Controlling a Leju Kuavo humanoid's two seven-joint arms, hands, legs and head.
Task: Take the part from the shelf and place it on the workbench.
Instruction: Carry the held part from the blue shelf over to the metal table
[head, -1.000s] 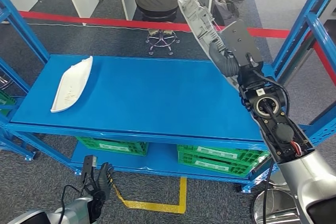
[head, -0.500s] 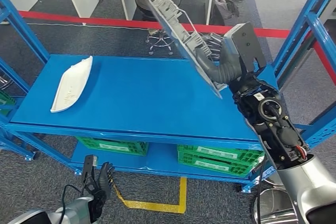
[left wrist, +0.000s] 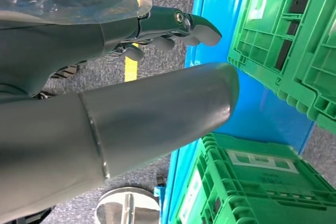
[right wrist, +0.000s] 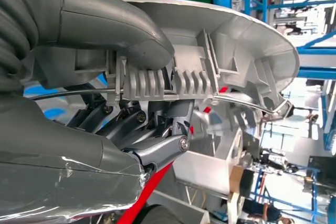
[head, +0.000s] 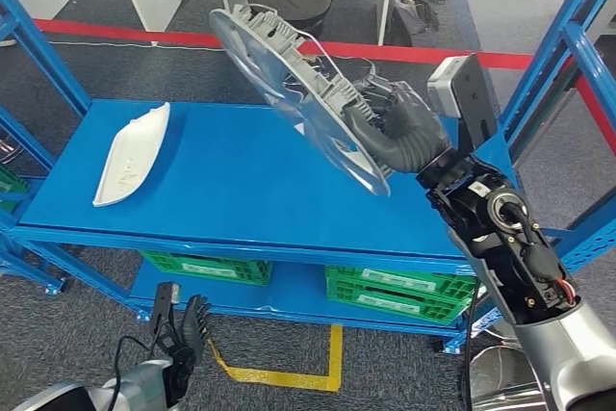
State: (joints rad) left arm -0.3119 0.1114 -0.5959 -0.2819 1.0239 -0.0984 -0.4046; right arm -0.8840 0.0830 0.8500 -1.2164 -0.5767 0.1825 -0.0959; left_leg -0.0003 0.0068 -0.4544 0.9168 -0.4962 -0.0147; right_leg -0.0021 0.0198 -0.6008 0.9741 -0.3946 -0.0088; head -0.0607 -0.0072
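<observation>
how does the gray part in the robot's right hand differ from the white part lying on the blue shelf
The gray part is held in the air, tilted, by the right hand; the white part lies flat on the blue shelf, untouched. The gray part shows ribs and clips with a clear lens face; the white part looks plain and smooth. Both are long, curved shells.

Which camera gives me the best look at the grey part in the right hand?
Head view: the whole grey part is visible, tilted above the blue shelf. Right wrist view shows its ribbed underside up close.
</observation>
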